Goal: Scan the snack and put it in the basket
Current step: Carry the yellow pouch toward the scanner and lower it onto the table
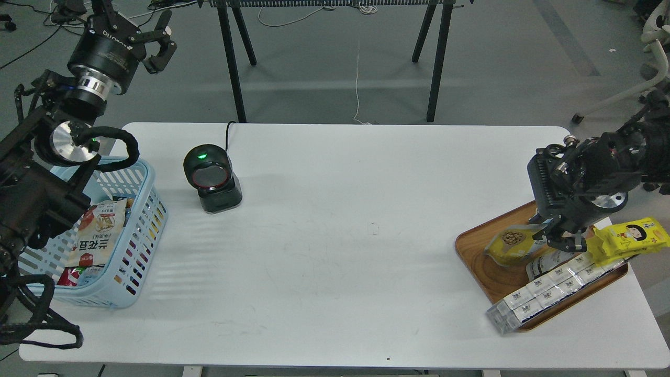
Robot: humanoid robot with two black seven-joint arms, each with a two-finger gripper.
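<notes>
The snack pouch [510, 243], with its yellow front and picture of nuts, lies tilted on the brown wooden tray [473, 256] at the right. Its white upper end points right, under my right gripper [562, 240]. The gripper's dark fingers sit at that end of the pouch; I cannot tell if they are closed on it. The light blue basket [149, 209] stands at the table's left edge with snack bags [99, 235] inside. My left gripper [159, 42] is open and empty, raised high beyond the table's far left corner.
A black barcode scanner [212, 178] with a green light stands at the back left, right of the basket. On the tray there are also a bright yellow packet with a cartoon face [631, 238] and a row of white packets [549, 288] overhanging the front rim.
</notes>
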